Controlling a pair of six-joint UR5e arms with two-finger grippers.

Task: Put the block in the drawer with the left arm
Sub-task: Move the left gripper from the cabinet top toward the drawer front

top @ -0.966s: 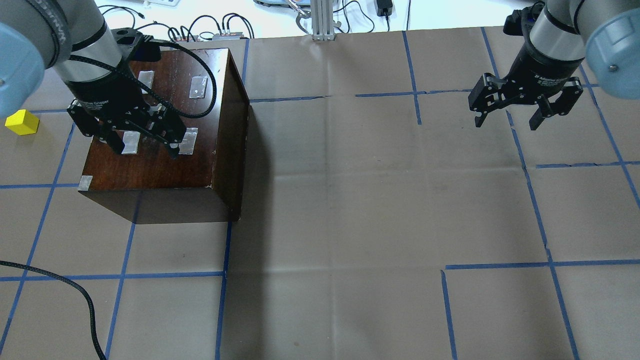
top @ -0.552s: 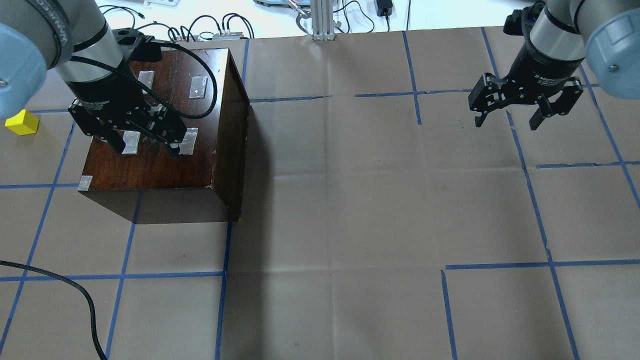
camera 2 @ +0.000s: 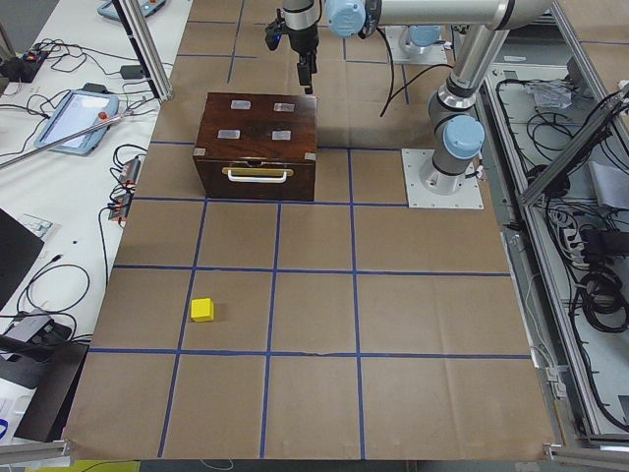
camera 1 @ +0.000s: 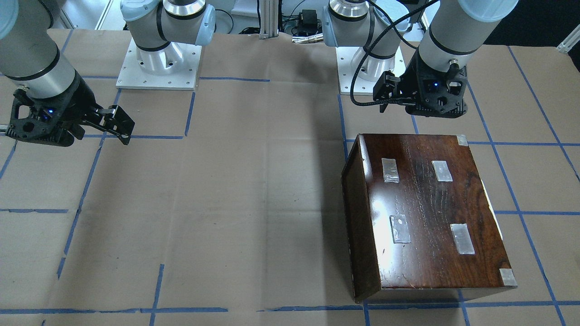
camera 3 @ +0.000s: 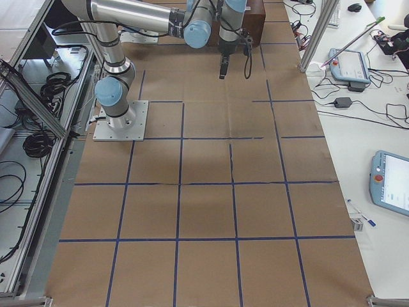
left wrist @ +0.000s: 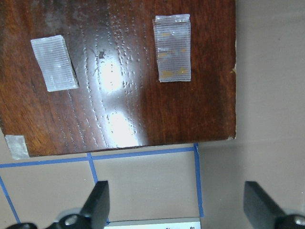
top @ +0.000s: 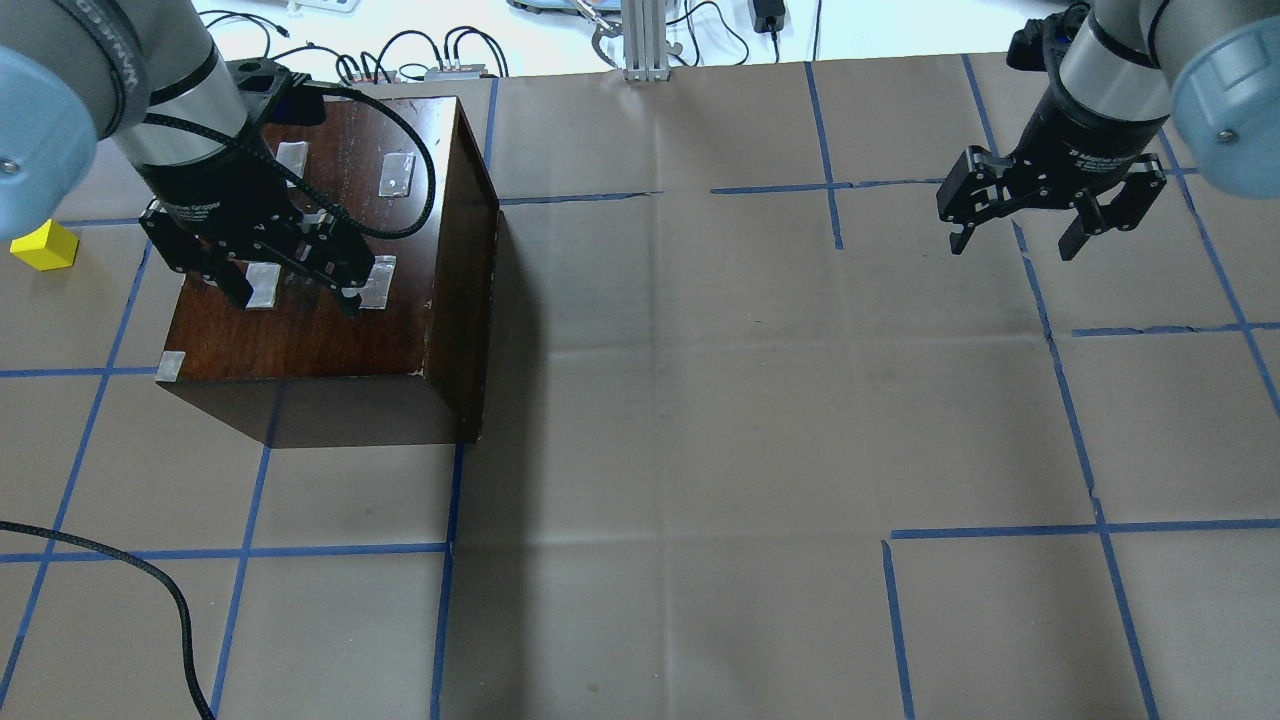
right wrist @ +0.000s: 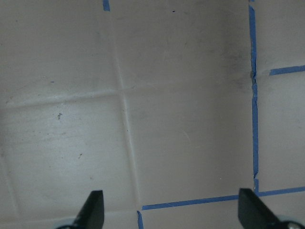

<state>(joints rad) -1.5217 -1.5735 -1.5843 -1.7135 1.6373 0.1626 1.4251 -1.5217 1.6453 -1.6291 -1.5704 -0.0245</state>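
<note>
The yellow block (top: 44, 246) lies on the table left of the dark cabinet (top: 330, 320), partly hidden by my left arm's blue joint cap; it shows clear in the exterior left view (camera 2: 202, 310). My left gripper (top: 292, 292) is open and empty, hovering over the cabinet's taped top (left wrist: 119, 71). The wrist view shows its fingertips (left wrist: 97, 205) wide apart. The drawer is shut; only its front with a pale handle (camera 2: 257, 176) shows. My right gripper (top: 1012, 247) is open and empty above bare table at the far right.
A loose black cable (top: 150, 580) hangs above the table, close to the top camera. An aluminium post (top: 645, 40) and cables stand at the back edge. Blue tape lines grid the brown table cover. Teach pendants lie on side benches (camera 3: 390, 179).
My left arm has stayed over the cabinet top, and its blue joint cap covers about as much of the block as before. The right arm has not moved.
</note>
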